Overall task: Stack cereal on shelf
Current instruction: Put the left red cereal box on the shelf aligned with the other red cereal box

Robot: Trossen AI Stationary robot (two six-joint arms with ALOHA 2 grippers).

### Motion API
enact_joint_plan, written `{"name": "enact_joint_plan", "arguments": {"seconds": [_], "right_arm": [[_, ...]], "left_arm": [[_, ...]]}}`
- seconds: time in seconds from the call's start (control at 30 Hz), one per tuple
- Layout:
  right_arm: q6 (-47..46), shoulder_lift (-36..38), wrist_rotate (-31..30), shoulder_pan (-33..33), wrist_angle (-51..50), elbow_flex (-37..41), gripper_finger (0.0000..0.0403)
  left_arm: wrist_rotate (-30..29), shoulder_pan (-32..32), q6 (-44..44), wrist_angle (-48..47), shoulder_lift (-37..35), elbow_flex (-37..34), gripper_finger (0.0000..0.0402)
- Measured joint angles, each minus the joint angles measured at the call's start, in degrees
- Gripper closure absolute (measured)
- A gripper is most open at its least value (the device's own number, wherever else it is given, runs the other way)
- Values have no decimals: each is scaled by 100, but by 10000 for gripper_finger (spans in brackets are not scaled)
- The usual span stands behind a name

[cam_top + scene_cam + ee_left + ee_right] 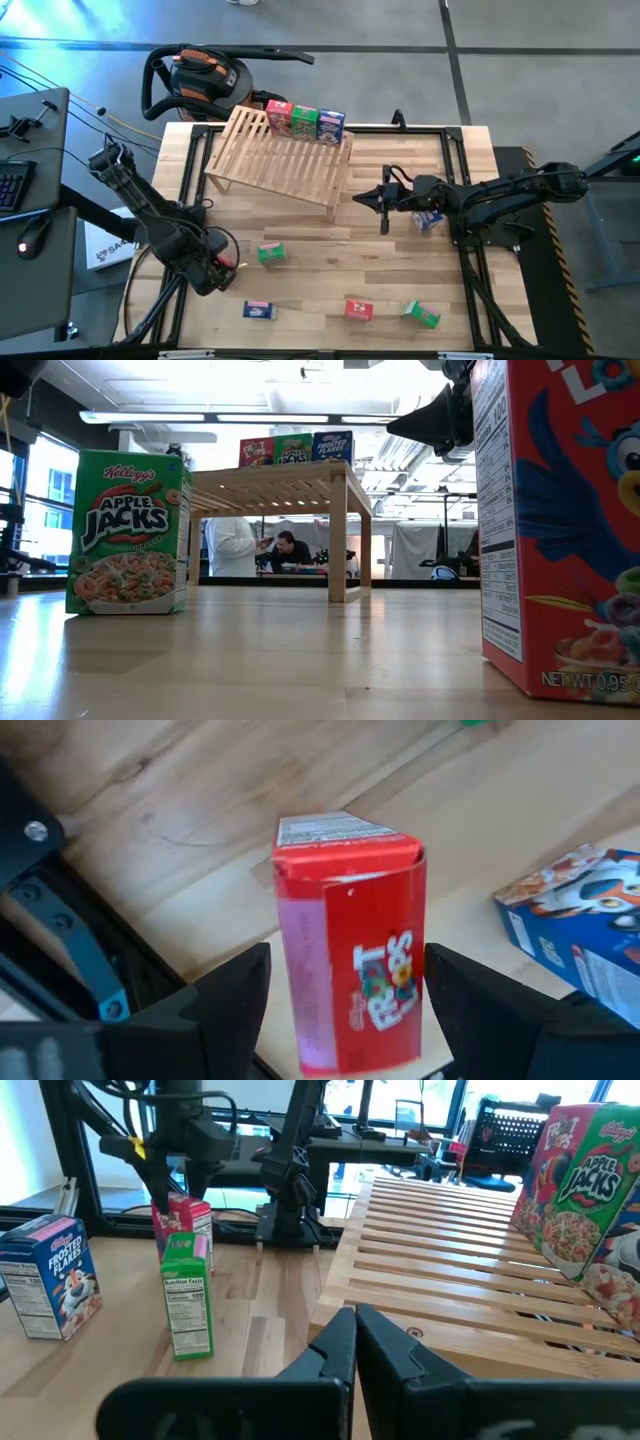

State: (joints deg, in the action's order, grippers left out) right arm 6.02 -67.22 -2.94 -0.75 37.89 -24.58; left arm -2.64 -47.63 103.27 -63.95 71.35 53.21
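Note:
The slatted wooden shelf (280, 160) stands on its legs at the table's far left. A red (278, 117), a green (304, 122) and a blue box (331, 126) stand in a row on its far edge. My left gripper (228, 262) is near the table's left edge, shut on a red cereal box (350, 950). My right gripper (362, 197) is shut and empty, hovering by the shelf's right end (420, 1330). A green box (271, 254) stands mid-table. A blue (259, 310), a red (358, 309) and a green box (421, 314) sit along the near edge. My left gripper pinches the red cereal box between its two fingers (240, 1000), one on each broad face, about halfway down the box. The fingers come almost straight down from above. The box stays upright with its top flap (340, 830) toward the wrist; whether its bottom rests on the table is hidden.
Another blue box (428, 220) lies partly under my right arm. A black frame rail (470, 230) runs round the table. A vacuum cleaner (200, 80) sits beyond the far edge. People (285, 550) are in the room behind. Bare wood lies between the shelf and the near boxes.

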Motion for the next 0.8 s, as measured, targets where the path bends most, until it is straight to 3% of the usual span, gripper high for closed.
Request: {"name": "enact_joint_plan", "arguments": {"seconds": [0.17, 0.37, 0.63, 0.8], "right_arm": [[0, 0, -2, 0, 2, 0, 403], [-1, 0, -2, 0, 2, 0, 403], [-2, 0, -4, 0, 2, 0, 403], [-2, 0, -4, 0, 2, 0, 403]], "left_arm": [[1, -18, -45, 137, 2, -126, 160], [49, 221, -517, 82, -179, -129, 207], [33, 1086, -1855, 11, -849, -74, 265], [-160, 1793, -3121, -492, -1058, 493, 273]]}}
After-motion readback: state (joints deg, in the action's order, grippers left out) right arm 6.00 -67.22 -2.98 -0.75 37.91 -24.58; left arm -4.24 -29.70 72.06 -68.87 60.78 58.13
